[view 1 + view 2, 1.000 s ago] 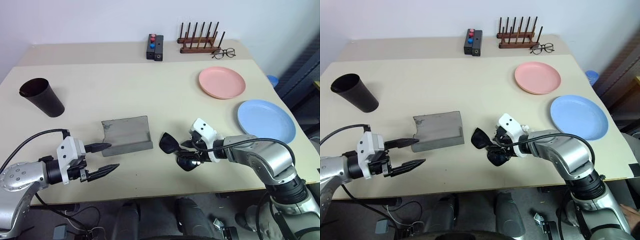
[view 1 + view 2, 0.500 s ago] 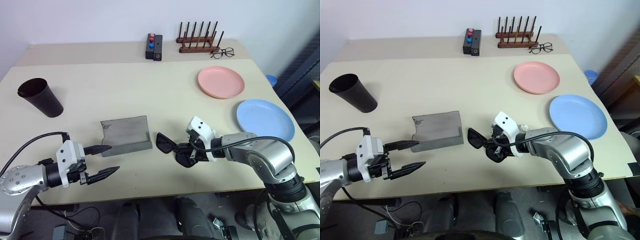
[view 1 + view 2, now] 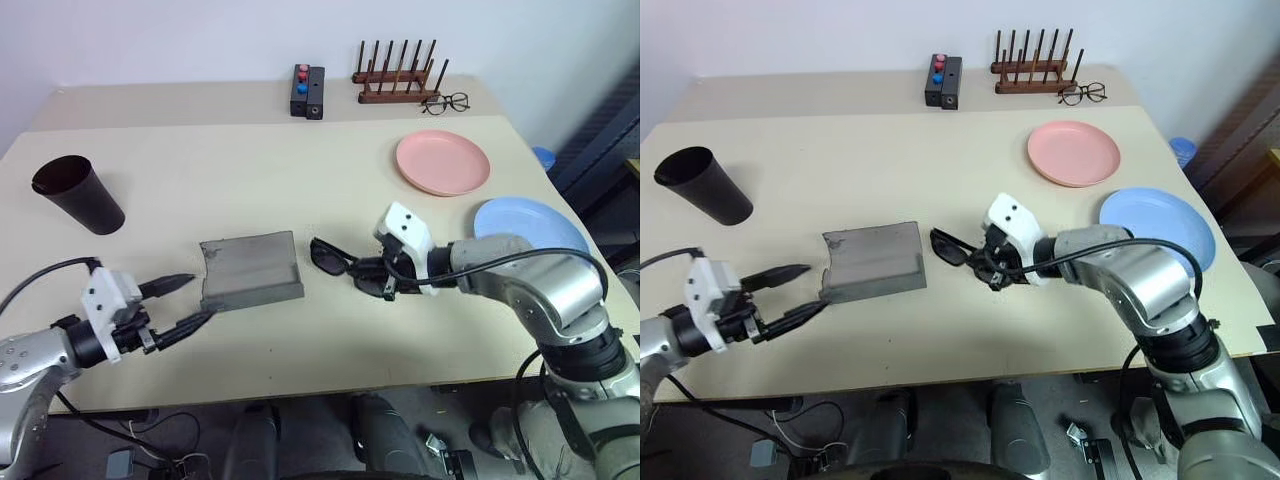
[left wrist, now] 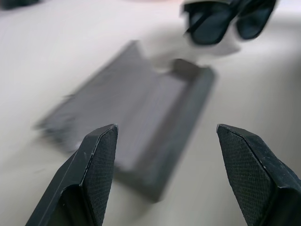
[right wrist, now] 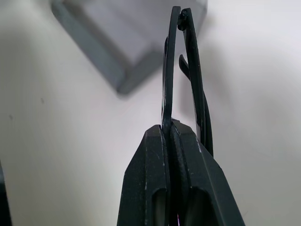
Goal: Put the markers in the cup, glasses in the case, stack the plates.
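Change since one second earlier. The right pincer (image 3: 372,277), then loose about the glasses (image 3: 335,257) on the worktop (image 3: 250,170), is now clamped on the frame and has lifted them toward 11 o'clock, nearer the case (image 3: 250,270); the glasses hang clear of the surface. The left pincer (image 3: 188,301) has drawn back toward 9 o'clock, its spread fingertips (image 3: 182,281) now just off the case's left edge.

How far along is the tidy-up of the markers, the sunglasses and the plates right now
Done: nothing that can be confirmed; whether the markers sit inside the black cup can't be told. In hand: the right gripper is shut on the sunglasses, beside the open grey case; the left gripper is open near the case. Left: sunglasses in, then stack the pink plate and blue plate, which lie apart.
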